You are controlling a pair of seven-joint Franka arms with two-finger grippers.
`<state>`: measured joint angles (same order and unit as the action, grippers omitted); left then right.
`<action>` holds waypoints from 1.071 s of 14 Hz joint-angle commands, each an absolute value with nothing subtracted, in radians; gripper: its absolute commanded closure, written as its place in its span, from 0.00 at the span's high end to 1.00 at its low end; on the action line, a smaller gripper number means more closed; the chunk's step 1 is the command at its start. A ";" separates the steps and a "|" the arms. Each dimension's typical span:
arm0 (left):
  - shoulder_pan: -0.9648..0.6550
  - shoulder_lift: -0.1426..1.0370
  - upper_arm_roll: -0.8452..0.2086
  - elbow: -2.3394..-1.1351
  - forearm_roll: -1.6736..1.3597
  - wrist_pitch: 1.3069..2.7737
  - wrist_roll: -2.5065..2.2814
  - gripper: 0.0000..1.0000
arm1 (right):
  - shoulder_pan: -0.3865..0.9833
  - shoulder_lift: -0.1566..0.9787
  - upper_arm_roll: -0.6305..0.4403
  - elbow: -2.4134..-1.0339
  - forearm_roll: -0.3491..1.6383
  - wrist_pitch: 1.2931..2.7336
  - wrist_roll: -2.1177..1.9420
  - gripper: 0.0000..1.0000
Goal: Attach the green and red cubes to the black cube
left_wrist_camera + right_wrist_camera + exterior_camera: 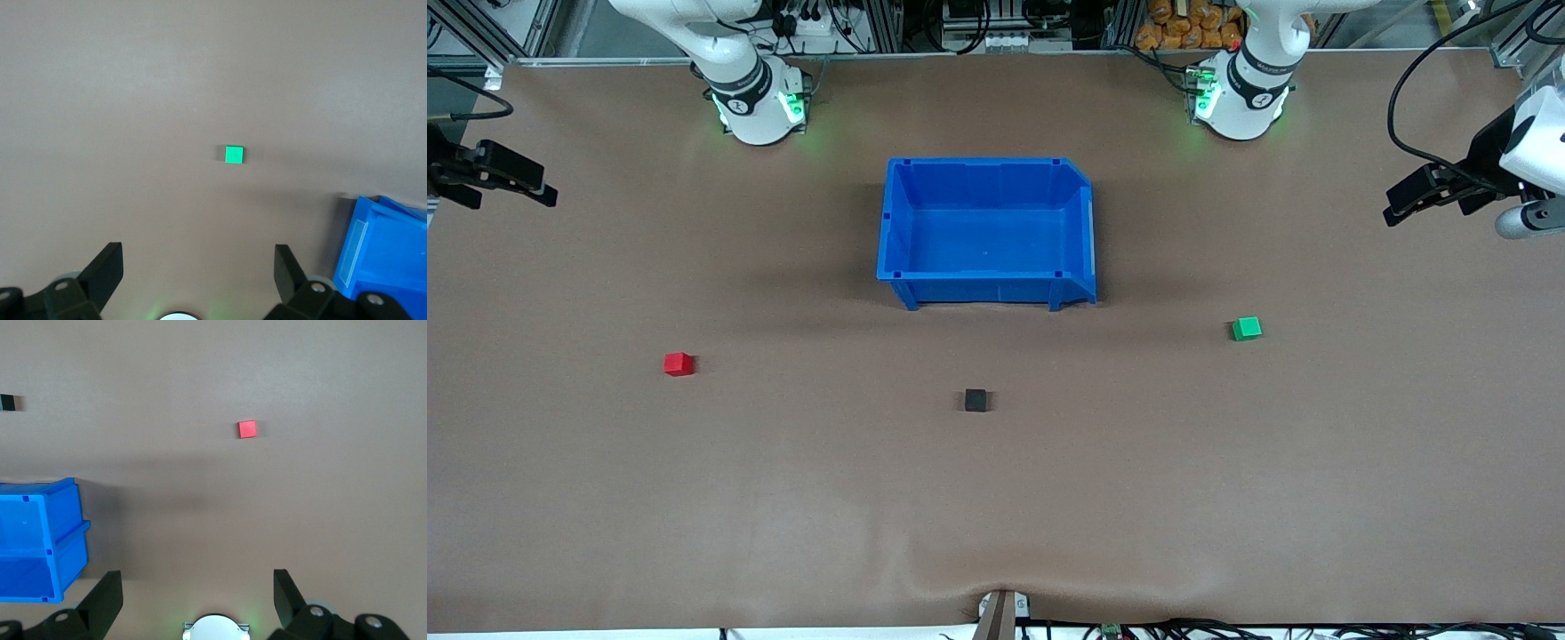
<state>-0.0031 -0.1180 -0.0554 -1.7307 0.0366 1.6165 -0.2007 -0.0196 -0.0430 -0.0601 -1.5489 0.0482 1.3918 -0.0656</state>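
Both grippers hang high with fingers spread wide and nothing between them: the left gripper [1405, 197] over its end of the table [996, 516], the right gripper [534, 188] over its own. Each sits up toward the bases, apparently parked clear of the work (nothing is attached yet). The green cube [1247, 329] lies toward the left arm's end, the red cube [679, 364] toward the right arm's, and the black cube [975, 400] between them, nearer the front camera than the blue bin [987, 293].

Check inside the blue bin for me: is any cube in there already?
No. The blue bin shows only its bare floor. The red cube, black cube and green cube all lie apart on the table, outside it. No part of the bin's floor is covered.
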 commanded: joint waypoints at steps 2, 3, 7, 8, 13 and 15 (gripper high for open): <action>0.003 -0.110 -0.064 -1.706 0.026 1.595 -0.192 1.00 | -0.022 -0.049 -0.054 -1.542 0.029 1.387 -0.051 1.00; 0.005 -0.110 -0.064 -1.706 0.026 1.594 -0.192 1.00 | -0.020 -0.049 -0.052 -1.542 0.031 1.372 -0.051 1.00; 0.006 -0.109 -0.064 -1.707 0.025 1.594 -0.189 1.00 | -0.017 -0.026 -0.051 -1.542 0.031 1.350 -0.054 1.00; 0.006 -0.107 -0.064 -1.707 0.025 1.595 -0.187 1.00 | -0.021 -0.009 -0.051 -1.539 0.031 1.351 -0.051 1.00; 0.005 -0.101 -0.066 -1.706 0.035 1.595 -0.184 1.00 | -0.014 0.005 -0.051 -1.529 0.032 1.350 -0.051 1.00; 0.002 -0.100 -0.066 -1.707 0.034 1.595 -0.186 1.00 | -0.020 0.006 -0.052 -1.529 0.032 1.351 -0.051 1.00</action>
<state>-0.0030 -0.1115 -0.0592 -1.7301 0.0366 1.6142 -0.2007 -0.0180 0.0017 -0.0553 -1.5488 0.0478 1.3614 -0.0652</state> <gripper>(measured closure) 0.000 0.000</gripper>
